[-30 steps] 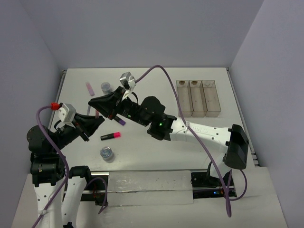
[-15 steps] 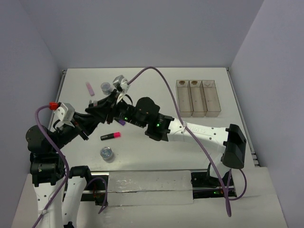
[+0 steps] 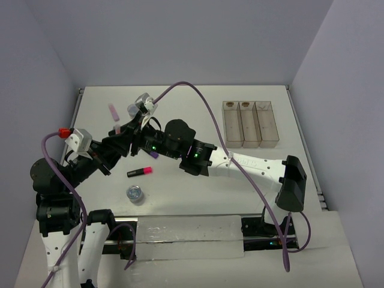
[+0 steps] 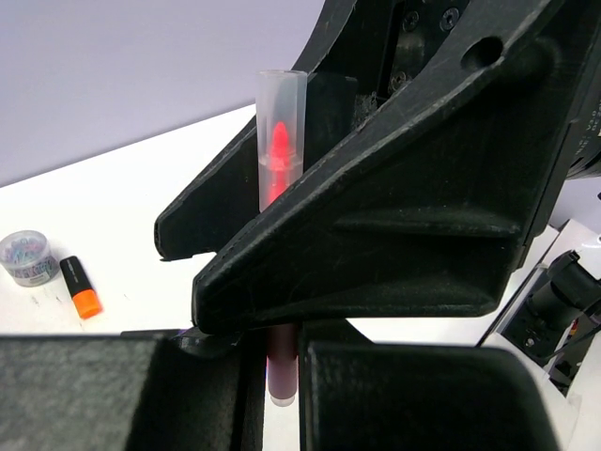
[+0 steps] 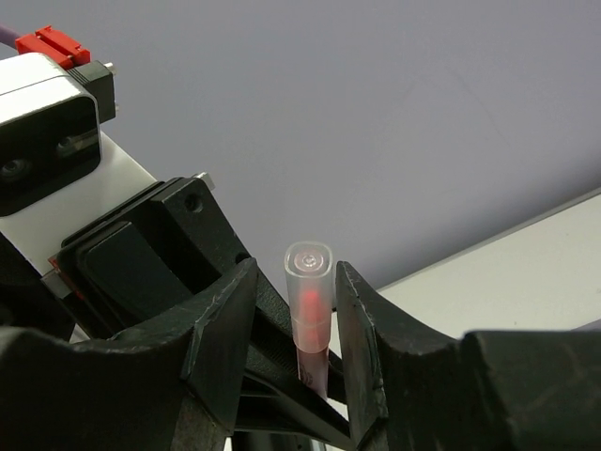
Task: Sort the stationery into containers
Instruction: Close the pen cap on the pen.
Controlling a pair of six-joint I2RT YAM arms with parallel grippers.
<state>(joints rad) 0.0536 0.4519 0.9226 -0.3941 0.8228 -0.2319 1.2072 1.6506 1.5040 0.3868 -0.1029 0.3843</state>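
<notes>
My left gripper (image 3: 116,146) is shut on a thin pink stick with a clear cap (image 4: 280,150) and holds it upright above the table's left side. My right gripper (image 5: 296,329) is open, with one jaw on each side of the stick's capped end (image 5: 310,301); a small gap shows on the left. The two grippers meet in the top view (image 3: 124,134). A pink-ended highlighter (image 3: 139,171) and a purple-ended one (image 3: 152,154) lie on the table. An orange-ended highlighter (image 4: 81,287) shows in the left wrist view. The three joined clear bins (image 3: 250,123) stand at the far right.
One round clear pot (image 3: 134,194) sits near the front left, another (image 3: 133,110) at the back left beside a pale pink block (image 3: 113,111). The right arm (image 3: 240,163) stretches across the middle of the table. Walls close in the back and sides.
My right gripper has moved left to the left gripper, and its jaws now stand around the stick. The left gripper has shifted slightly left with the stick.
</notes>
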